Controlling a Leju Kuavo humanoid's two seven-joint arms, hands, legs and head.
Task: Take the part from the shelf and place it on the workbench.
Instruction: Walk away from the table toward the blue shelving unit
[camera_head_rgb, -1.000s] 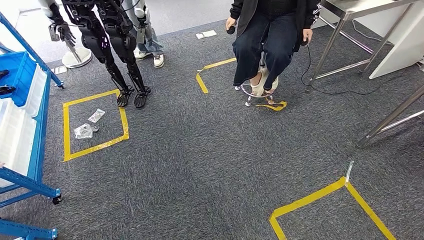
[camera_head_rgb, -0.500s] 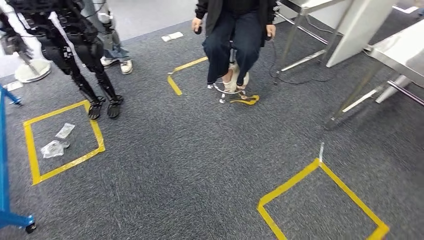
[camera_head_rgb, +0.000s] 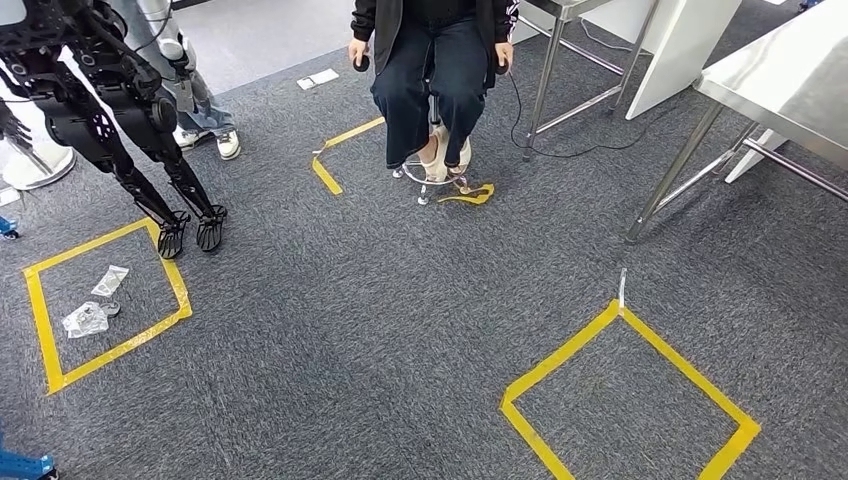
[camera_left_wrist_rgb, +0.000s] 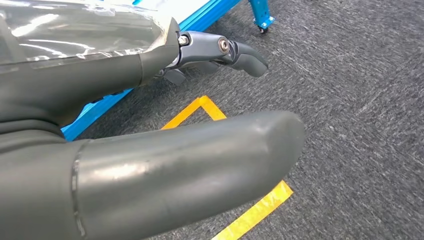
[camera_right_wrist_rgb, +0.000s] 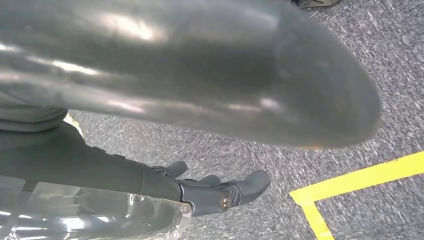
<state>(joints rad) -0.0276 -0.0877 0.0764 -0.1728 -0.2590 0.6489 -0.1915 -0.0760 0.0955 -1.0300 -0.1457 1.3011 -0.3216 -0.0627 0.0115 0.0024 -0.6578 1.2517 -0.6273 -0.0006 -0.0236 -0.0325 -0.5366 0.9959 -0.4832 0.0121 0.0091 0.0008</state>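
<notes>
Grey carpet (camera_head_rgb: 400, 330) covers the floor, marked with yellow tape squares: one square (camera_head_rgb: 630, 390) at about five o'clock in the head view, another square (camera_head_rgb: 105, 300) at nine o'clock with crumpled clear bags (camera_head_rgb: 92, 305) lying inside it, and a tape corner (camera_head_rgb: 335, 155) near twelve o'clock. Just beyond that corner a person (camera_head_rgb: 430, 60) in dark clothes sits on a stool (camera_head_rgb: 430, 175), a small dark object in each hand. At ten to eleven o'clock a black humanoid robot (camera_head_rgb: 110, 110) stands with its feet at the edge of the left square, and another person's legs and white shoes (camera_head_rgb: 215, 135) show behind it. The steel workbench (camera_head_rgb: 790, 80) stands at two o'clock on thin metal legs, with a white panel (camera_head_rgb: 680, 45) beside it. In the left wrist view the left hand (camera_left_wrist_rgb: 150, 100) holds a clear plastic-wrapped part (camera_left_wrist_rgb: 80, 30) against its fingers (camera_left_wrist_rgb: 240, 50), with the blue shelf frame (camera_left_wrist_rgb: 200, 20) near behind. In the right wrist view the right hand (camera_right_wrist_rgb: 165, 145) presses the same clear-wrapped part (camera_right_wrist_rgb: 90, 215) too, its fingers (camera_right_wrist_rgb: 235, 190) stretched along it above the carpet.
</notes>
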